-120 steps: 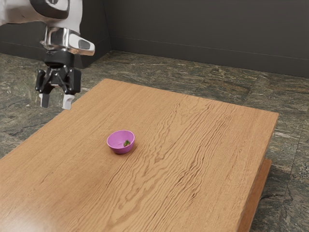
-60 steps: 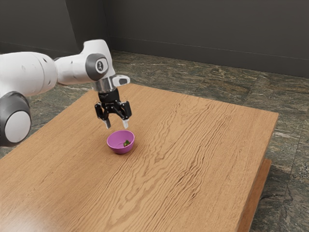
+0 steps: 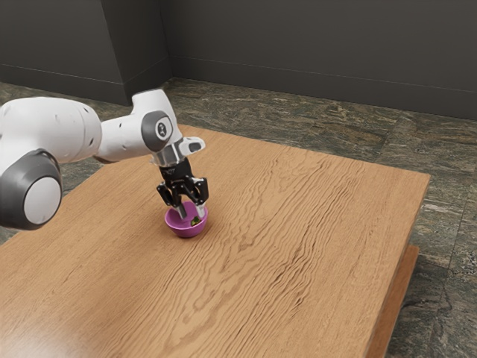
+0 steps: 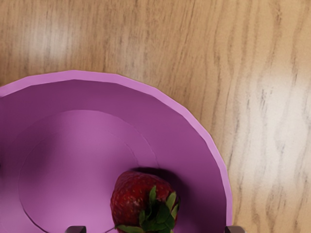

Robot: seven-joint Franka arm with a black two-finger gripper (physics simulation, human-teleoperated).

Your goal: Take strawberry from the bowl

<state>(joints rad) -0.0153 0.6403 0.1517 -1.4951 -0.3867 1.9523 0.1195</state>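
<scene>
Hiding part of the bowl (image 3: pixel 186 232), the end effector (image 3: pixel 191 215) – wide open, apparently empty – straddles the strawberry (image 4: pixel 132 198).

Round, smooth purple bowl (image 3: pixel 185 230), upright on the wooden table (image 3: pixel 298 239); inside, near its wall, a red strawberry (image 4: pixel 141 199) with green leaves, tilted.

Here's the bowl (image 3: pixel 186 230), standing on the table (image 3: pixel 298 261), nearer the exterior view's left edge than its right. And in the bowl there's the strawberry (image 4: pixel 131 196), off-centre, close by the wall on the exterior view's right. My gripper (image 3: pixel 191 213) is right at the bowl's mouth. Beyond the table runs the floor (image 3: pixel 335 115), and behind that, the room's wall (image 3: pixel 298 45).
</scene>
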